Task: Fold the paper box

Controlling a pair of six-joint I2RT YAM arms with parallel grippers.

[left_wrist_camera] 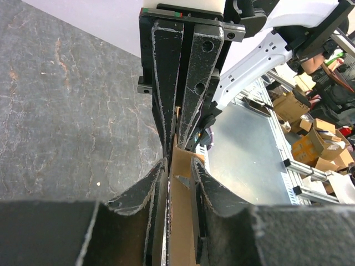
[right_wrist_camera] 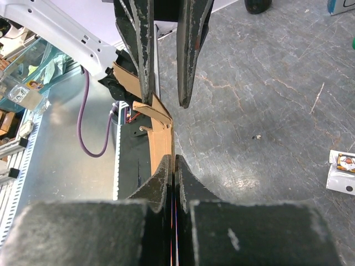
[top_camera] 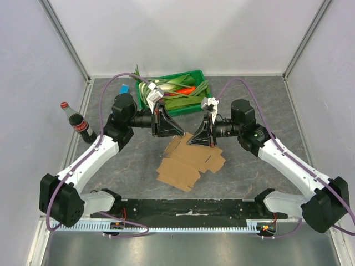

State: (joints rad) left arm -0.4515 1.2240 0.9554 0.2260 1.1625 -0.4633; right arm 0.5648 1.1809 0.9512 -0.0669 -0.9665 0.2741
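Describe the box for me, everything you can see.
The box is flat brown cardboard with creases and notched flaps, unfolded, held up above the table, nearer than the tray. Its far edge is held: the right hand pinches a flap, and the left hand has cardboard between its jaws, grip unclear.

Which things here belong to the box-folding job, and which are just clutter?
Job: paper box, left gripper, right gripper.
Lying about: green tray of vegetables, cola bottle, blue box, white card.
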